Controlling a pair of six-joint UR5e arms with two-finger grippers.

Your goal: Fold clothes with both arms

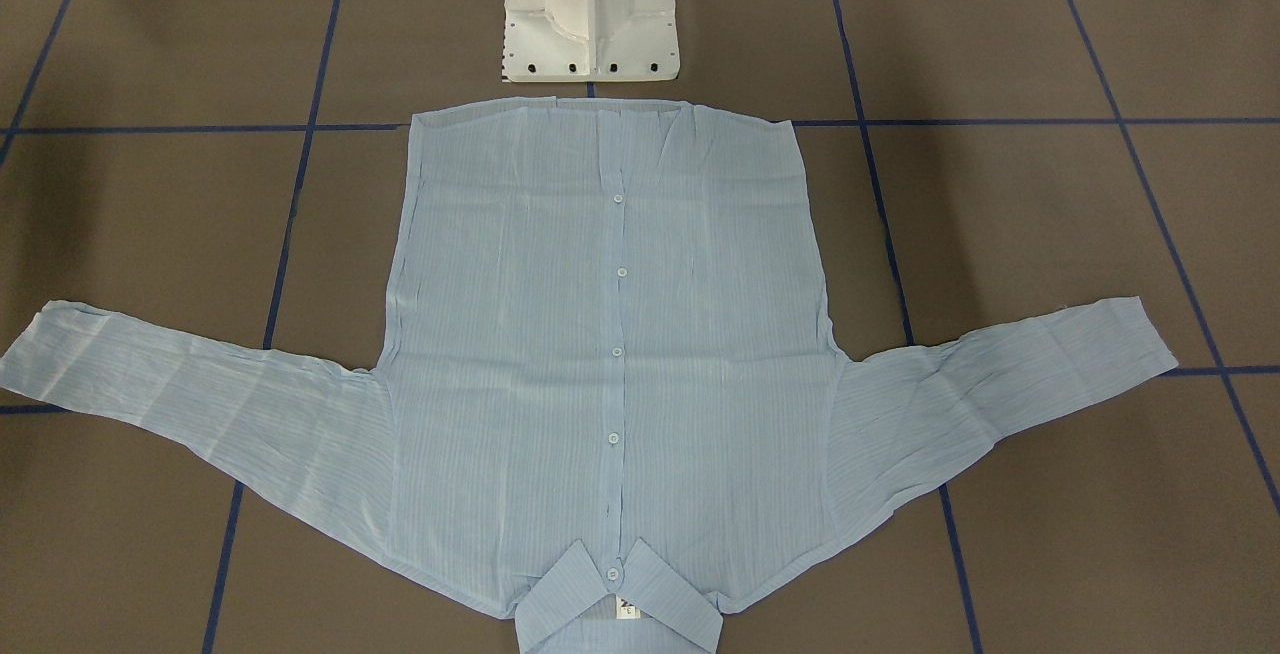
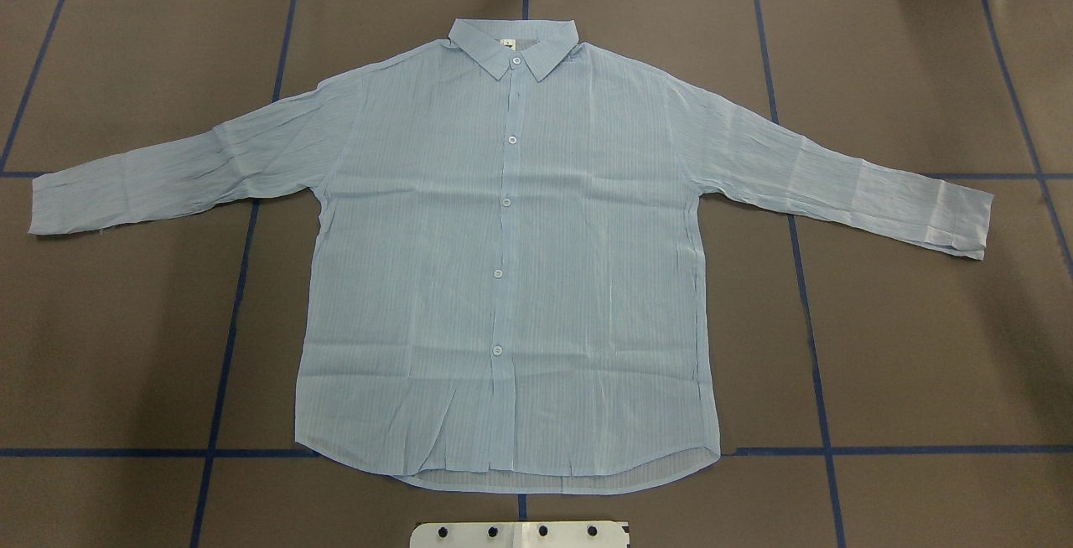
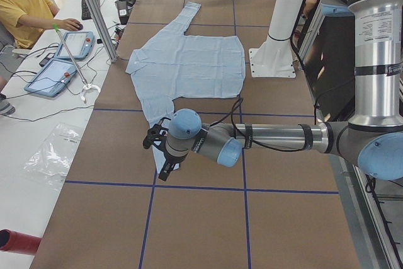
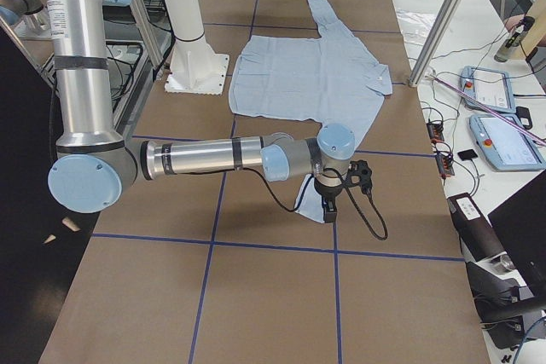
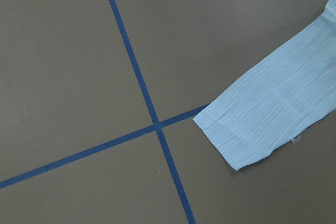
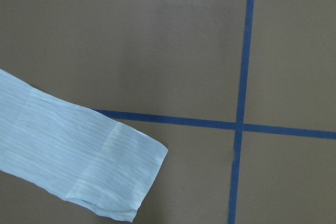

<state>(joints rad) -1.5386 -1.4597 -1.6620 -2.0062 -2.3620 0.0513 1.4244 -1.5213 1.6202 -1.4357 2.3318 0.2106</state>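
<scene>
Brown table surrounds the flat shirt; the pedestal base nears its hem.

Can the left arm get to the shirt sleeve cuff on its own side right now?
Probably yes. The left gripper hangs near the light blue striped shirt's sleeve cuff, and the wrist view shows nothing lying on or against it.

Collar cut by frame edge; neck label unreadable; left claw, right claw: opening unclear

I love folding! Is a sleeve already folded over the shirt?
No, the shirt lies flat with both sleeves stretched out sideways.
</scene>
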